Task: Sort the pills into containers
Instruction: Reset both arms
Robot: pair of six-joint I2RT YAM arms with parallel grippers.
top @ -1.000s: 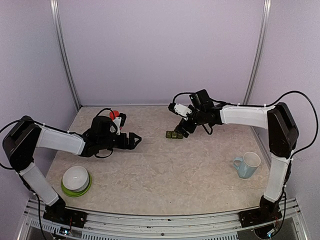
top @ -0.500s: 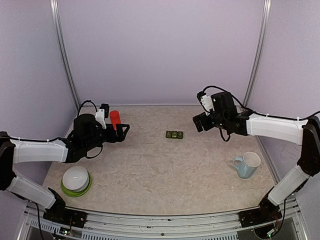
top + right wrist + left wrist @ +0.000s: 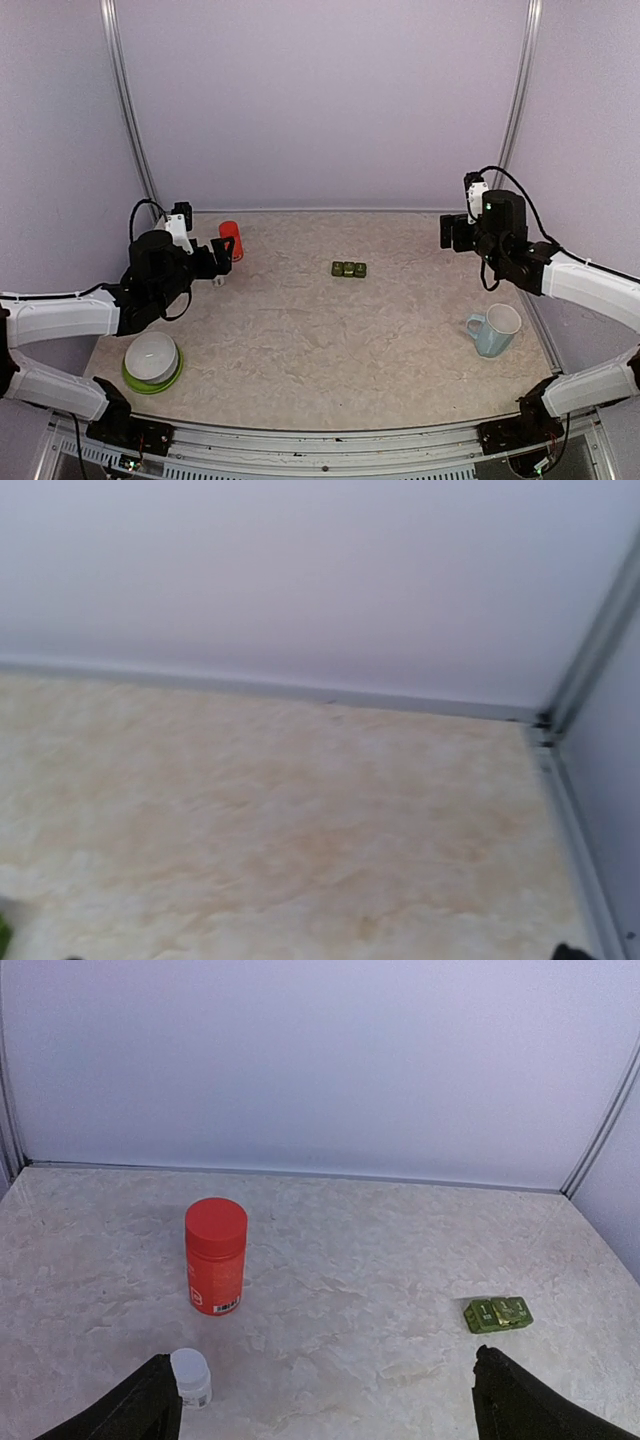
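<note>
Pill organizer (image 3: 349, 269), green, lies mid-surface with lids shut, well apart from both arms; left fingers (image 3: 320, 1405) spread wide and empty facing red bottle (image 3: 216, 1269), right fingers also open and empty.

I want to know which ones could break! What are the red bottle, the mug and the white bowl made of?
The red bottle looks like matte plastic: even colour, a printed label, no see-through. The mug is probably glazed ceramic, pale blue, thick-walled and slightly shiny. The white bowl looks ceramic too, smooth and glossy, though plastic is possible.
</note>
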